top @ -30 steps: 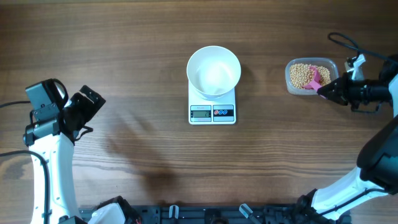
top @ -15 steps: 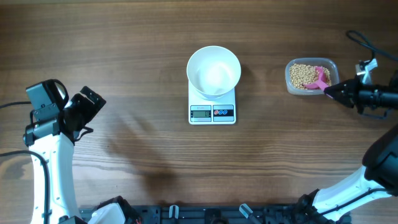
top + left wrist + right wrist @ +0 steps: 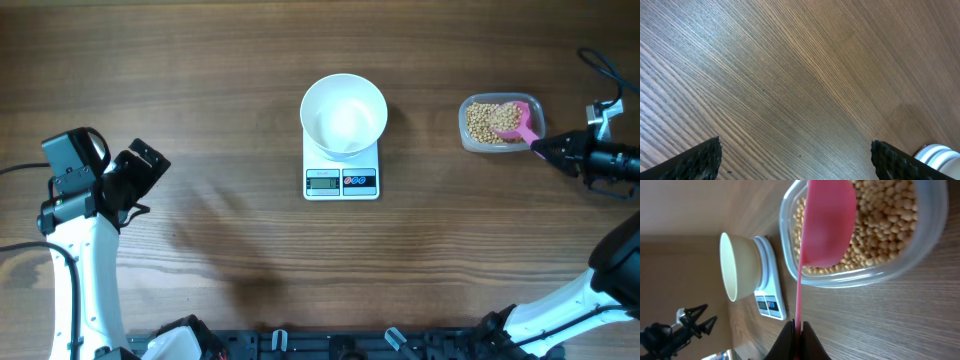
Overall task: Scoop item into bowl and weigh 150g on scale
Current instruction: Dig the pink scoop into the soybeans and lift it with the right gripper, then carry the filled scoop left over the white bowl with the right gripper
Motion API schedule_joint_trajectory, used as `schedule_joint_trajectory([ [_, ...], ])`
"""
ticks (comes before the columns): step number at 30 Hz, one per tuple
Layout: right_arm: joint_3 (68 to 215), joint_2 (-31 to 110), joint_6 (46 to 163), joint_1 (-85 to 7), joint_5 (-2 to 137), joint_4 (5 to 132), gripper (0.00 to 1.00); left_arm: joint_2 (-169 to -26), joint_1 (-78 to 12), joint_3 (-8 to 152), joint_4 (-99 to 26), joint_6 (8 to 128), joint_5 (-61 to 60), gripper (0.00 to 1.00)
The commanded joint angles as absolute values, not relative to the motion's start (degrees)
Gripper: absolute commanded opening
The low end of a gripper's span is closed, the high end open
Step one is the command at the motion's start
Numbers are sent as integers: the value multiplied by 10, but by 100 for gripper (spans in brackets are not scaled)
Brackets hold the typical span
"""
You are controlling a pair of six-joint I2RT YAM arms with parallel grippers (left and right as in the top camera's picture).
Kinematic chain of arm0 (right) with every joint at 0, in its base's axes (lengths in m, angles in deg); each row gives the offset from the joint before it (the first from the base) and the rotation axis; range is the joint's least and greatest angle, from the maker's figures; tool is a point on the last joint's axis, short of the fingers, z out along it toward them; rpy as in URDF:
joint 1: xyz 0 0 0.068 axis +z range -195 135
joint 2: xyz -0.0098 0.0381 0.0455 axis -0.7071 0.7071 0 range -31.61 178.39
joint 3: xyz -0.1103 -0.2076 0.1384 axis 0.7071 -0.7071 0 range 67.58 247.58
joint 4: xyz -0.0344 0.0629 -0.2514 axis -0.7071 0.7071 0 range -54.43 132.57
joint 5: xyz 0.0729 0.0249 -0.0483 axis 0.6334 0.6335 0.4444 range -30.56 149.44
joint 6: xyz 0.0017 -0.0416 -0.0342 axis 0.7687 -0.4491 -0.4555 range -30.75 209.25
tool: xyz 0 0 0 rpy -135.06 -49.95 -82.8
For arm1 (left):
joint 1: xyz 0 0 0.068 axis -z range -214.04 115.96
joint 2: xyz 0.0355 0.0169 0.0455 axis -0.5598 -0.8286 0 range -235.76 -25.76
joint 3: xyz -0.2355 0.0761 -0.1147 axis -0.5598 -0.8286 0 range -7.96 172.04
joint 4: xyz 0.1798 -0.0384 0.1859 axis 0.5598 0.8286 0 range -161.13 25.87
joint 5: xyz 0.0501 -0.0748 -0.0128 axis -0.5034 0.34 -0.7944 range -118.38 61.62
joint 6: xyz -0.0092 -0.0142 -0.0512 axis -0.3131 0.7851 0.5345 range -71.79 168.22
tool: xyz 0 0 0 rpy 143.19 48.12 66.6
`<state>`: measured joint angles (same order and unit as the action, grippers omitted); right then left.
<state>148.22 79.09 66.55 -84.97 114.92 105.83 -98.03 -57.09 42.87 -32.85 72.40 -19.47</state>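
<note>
While the bowl (image 3: 344, 118) sits empty on the scale (image 3: 341, 182) at the middle of the table (image 3: 200, 70), the work is at the clear tub (image 3: 465, 125) close to the table's right edge. There the right gripper (image 3: 548, 150) is clamped tight on the thin handle of a pink scoop (image 3: 827, 225). The scoop's cup lies over the beans (image 3: 486, 120) at the tub's right side. There are beans in the cup. The left gripper (image 3: 795, 160) waits near the left edge with its jaws spread wide, holding nothing, over bare wood. This looks like the first loading step, since nothing has reached the bowl yet (the scale's display is too small to read). The next move likely calls for raising the cup of beans level. It would then travel leftward to the bowl, which stands well apart from the tub, and tip slowly so no beans roll off onto the table.
</note>
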Motion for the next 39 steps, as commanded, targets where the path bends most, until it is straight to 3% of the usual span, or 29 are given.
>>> schedule_joint_trajectory([
  [1, 1477, 801, 637, -851, 1195, 1062, 4, -980, -574, 427, -326, 711, -188, 100],
  [16, 1477, 801, 547, -905, 1248, 1135, 4, -980, -574, 427, -325, 711, -188, 100],
  [39, 1477, 801, 467, -893, 1313, 1234, 4, -980, -574, 427, -325, 711, -188, 100],
])
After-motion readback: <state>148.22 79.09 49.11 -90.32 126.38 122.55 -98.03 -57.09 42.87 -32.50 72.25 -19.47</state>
